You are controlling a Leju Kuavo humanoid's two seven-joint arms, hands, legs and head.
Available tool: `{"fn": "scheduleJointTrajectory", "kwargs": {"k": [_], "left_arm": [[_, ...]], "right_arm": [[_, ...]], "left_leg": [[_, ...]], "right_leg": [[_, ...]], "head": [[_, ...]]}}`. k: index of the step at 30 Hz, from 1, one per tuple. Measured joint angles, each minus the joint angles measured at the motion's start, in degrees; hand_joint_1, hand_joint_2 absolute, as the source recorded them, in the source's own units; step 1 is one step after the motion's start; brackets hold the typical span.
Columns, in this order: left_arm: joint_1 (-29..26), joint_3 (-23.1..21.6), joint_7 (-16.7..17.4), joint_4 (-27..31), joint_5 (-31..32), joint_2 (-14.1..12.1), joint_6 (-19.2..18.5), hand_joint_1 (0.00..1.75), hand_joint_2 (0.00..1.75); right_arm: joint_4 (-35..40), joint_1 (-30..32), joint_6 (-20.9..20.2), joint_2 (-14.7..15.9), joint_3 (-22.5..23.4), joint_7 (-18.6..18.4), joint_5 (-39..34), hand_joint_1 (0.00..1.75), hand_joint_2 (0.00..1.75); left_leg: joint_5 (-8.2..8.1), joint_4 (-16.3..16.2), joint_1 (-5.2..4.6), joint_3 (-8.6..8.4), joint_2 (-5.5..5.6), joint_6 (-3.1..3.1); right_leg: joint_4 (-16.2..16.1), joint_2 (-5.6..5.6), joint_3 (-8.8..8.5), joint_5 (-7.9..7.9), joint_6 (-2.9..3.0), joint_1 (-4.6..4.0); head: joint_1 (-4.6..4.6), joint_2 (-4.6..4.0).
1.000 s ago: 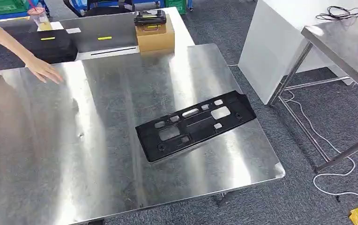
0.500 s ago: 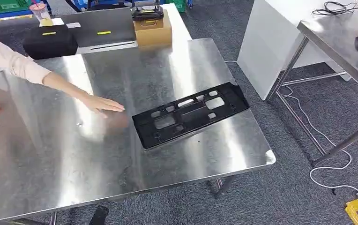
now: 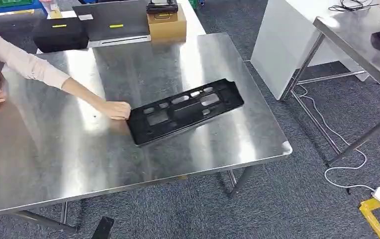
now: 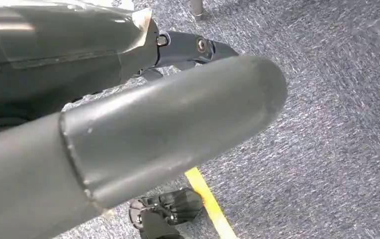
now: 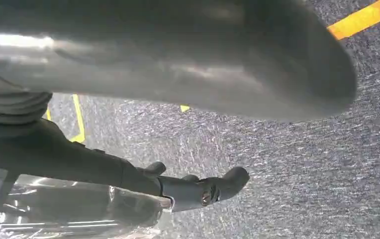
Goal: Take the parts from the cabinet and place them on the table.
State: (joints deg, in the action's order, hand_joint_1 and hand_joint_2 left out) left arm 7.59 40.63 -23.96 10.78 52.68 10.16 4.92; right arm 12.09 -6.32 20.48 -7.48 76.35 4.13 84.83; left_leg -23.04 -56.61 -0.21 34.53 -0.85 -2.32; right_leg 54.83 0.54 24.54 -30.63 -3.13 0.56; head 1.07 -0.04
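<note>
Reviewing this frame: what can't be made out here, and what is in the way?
- Left hand, left wrist view: the thumb up close covers most of its fingers.
- Right hand, right wrist view: blurred thumb near the lens; whether it holds anything is unclear.
- Person's hand, head view: touches the black part's end; grip unclear.
- Cardboard box, head view: the item on top is cut by the picture's edge.

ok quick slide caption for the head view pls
A person's hand touches the end of a black plastic part lying flat on the steel table.
</note>
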Motion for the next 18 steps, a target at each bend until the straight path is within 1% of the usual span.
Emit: {"fn": "scheduleJointTrajectory", "kwargs": {"k": [1,2,3,4,5,6,7,8,9,10,11,12,13,14,15,16,17,18], "left_arm": [[0.01,0.0,-0.02,0.0,-0.07,0.0,0.06,0.0,0.0],[0.0,0.0,0.0,0.0,-0.07,0.0,0.09,0.0,0.0],[-0.09,0.0,0.04,0.0,-0.09,0.04,0.18,0.0,0.0],[-0.19,0.0,0.09,0.0,-0.2,-0.04,0.24,0.0,0.0],[-0.25,0.02,0.24,0.0,-0.22,-0.09,0.33,0.0,0.0],[-0.27,0.04,0.28,0.0,-0.22,-0.09,0.39,0.0,0.0],[-0.25,0.04,0.31,0.0,-0.22,-0.09,0.37,0.0,0.0],[-0.25,0.04,0.33,0.0,-0.22,-0.09,0.37,0.0,0.0],[-0.26,0.04,0.35,0.0,-0.22,-0.09,0.37,0.0,0.0],[-0.27,0.07,0.39,0.0,-0.22,-0.09,0.37,0.0,0.0],[-0.25,0.09,0.39,0.0,-0.13,-0.11,0.35,0.0,0.0],[-0.24,0.09,0.39,0.0,0.0,-0.11,0.31,0.0,0.0],[-0.2,0.09,0.39,0.0,0.04,-0.13,0.17,0.0,0.0],[-0.05,0.09,0.39,0.0,0.07,-0.07,0.17,0.0,0.0],[0.08,0.07,0.39,0.0,0.11,-0.09,0.15,0.0,0.0],[0.14,0.07,0.39,0.0,0.11,-0.09,0.17,0.0,0.0],[0.16,0.09,0.46,0.0,0.11,-0.11,0.2,0.0,0.0],[0.14,0.11,0.52,0.0,0.11,-0.11,0.22,0.0,0.0]], "right_arm": [[0.0,0.07,-0.04,0.0,0.0,0.0,0.02,0.0,0.0],[0.0,0.03,-0.11,0.02,0.0,0.0,0.07,0.0,0.0],[0.0,0.05,-0.13,0.09,-0.07,0.0,0.07,0.0,0.0],[-0.02,0.03,-0.2,0.04,-0.09,-0.04,0.04,0.0,0.0],[-0.02,-0.09,-0.37,0.07,-0.11,-0.09,0.0,0.0,0.0],[-0.02,-0.08,-0.46,0.13,-0.13,-0.15,0.0,0.0,0.0],[-0.02,-0.03,-0.52,0.11,-0.13,-0.15,0.0,0.0,0.0],[-0.02,-0.03,-0.55,0.11,-0.22,-0.18,0.0,0.0,0.0],[-0.02,-0.01,-0.59,0.09,-0.33,-0.17,0.02,0.0,0.0],[-0.02,0.04,-0.63,0.09,-0.46,-0.24,0.02,0.0,0.0],[-0.02,0.08,-0.74,0.09,-0.48,-0.37,0.0,0.0,0.0],[-0.04,0.1,-0.92,0.09,-0.5,-0.55,0.07,0.0,0.0],[-0.04,0.08,-0.98,0.09,-0.52,-0.59,0.15,0.0,0.0],[-0.02,0.02,-0.98,0.11,-0.59,-0.63,0.17,0.0,0.0],[-0.04,0.05,-0.98,0.09,-0.7,-0.63,0.37,0.0,1.75],[-0.04,0.01,-0.98,0.09,-0.79,-0.63,0.48,0.0,1.75],[-0.04,-0.07,-1.03,0.07,-0.9,-0.66,0.52,0.0,1.75],[-0.04,-0.05,-1.05,0.07,-0.94,-0.68,0.63,0.0,1.75]], "left_leg": [[0.4,-0.06,-0.04,-0.01,0.05,0.26],[0.77,-0.07,0.05,0.15,0.1,0.54],[1.09,-0.04,0.07,0.28,0.16,0.91],[0.52,-0.56,0.46,0.85,0.42,1.23],[-2.73,-2.35,0.49,1.81,0.71,1.57],[-6.46,-5.54,0.64,2.77,0.77,1.77],[-9.93,-9.93,0.77,3.88,0.88,2.07],[-12.22,-14.06,0.91,4.81,0.87,2.33],[-12.87,-17.17,1.02,5.2,0.89,2.53],[-11.55,-18.17,1.22,4.5,0.88,2.73],[-9.24,-16.6,1.49,2.68,0.87,2.89],[-7.14,-13.12,1.72,-0.21,0.85,3.01],[-5.91,-7.87,1.92,-4.08,0.85,3.04],[-7.22,-2.49,2.09,-7.79,1.14,3.01],[-8.33,0.7,1.64,-9.65,1.45,2.8],[-8.42,0.34,1.5,-9.02,1.42,2.45],[-8.25,0.13,1.19,-8.28,1.42,1.99],[-7.94,0.07,0.92,-8.08,1.4,1.49]], "right_leg": [[0.02,-0.03,1.05,0.3,0.06,0.06],[0.36,-0.01,1.25,0.35,0.28,-0.06],[0.34,-0.05,1.47,0.65,0.79,0.01],[0.13,-0.29,2.03,1.34,1.84,1.32],[0.15,-0.46,2.8,2.02,2.79,0.98],[0.17,-0.59,3.48,2.65,3.67,0.92],[0.19,-0.67,4.4,3.31,3.74,0.81],[0.24,-0.7,4.82,4.0,3.75,0.73],[0.32,-0.73,5.74,4.68,3.62,0.72],[0.43,-0.75,6.76,5.39,3.37,0.74],[0.63,-0.73,7.67,5.98,3.17,0.83],[0.97,-0.72,8.44,6.35,2.72,0.98],[1.42,-0.69,9.24,6.68,2.46,1.11],[1.93,-0.67,9.63,6.96,2.03,1.03],[2.25,-0.65,10.09,7.25,1.59,0.76],[2.16,-0.74,10.1,7.71,0.98,0.74],[2.0,-0.75,10.15,8.26,0.43,0.76],[1.77,-0.73,10.2,8.75,0.07,0.78]], "head": [[-0.05,0.0],[-0.07,0.0],[-0.05,0.0],[-0.16,0.0],[0.11,0.0],[0.26,0.0],[0.35,0.0],[0.28,0.0],[0.33,0.0],[0.37,0.0],[0.35,0.0],[0.33,0.0],[0.37,0.0],[0.46,0.0],[0.48,0.0],[0.26,0.0],[0.37,0.0],[0.3,0.0]]}}
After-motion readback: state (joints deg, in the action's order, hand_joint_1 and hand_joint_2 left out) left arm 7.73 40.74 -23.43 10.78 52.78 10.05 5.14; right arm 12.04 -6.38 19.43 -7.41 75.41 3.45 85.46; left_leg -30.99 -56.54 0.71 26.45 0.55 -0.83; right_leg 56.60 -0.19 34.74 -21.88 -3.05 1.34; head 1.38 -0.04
